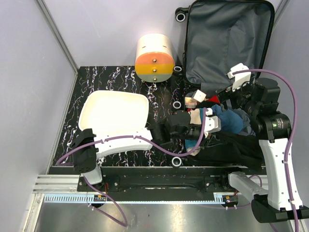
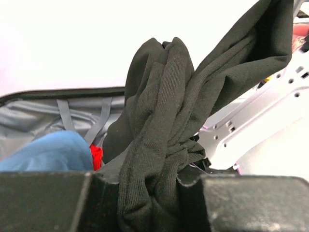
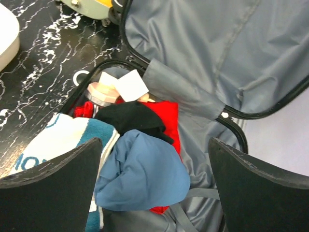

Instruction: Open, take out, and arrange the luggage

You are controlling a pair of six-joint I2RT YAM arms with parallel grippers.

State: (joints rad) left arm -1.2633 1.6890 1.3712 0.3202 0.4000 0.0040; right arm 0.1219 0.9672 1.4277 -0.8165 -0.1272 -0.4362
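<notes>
The suitcase (image 1: pixel 227 38) lies open at the back right, its grey-lined lid leaning on the wall. The lower half holds a blue bundle (image 3: pixel 145 176), a red cloth (image 3: pixel 166 116), a black cloth (image 3: pixel 130 118), a teal-and-white towel (image 3: pixel 63 140) and a jar with a white tag (image 3: pixel 104 92). My left gripper (image 1: pixel 215 121) reaches across into the suitcase. In the left wrist view it (image 2: pixel 149 193) is shut on a black ribbed garment (image 2: pixel 164 96), which is lifted and bunched. My right gripper (image 3: pixel 154 145) is open and empty just above the blue bundle, and in the top view (image 1: pixel 227 94) it is near the hinge.
A white tray (image 1: pixel 113 113) stands at the left on the black marbled table (image 1: pixel 120 77). A cream-and-orange cylindrical box (image 1: pixel 155 57) stands at the back middle, next to the suitcase. Grey walls close in on both sides. More black fabric (image 1: pixel 231 150) drapes over the suitcase's near edge.
</notes>
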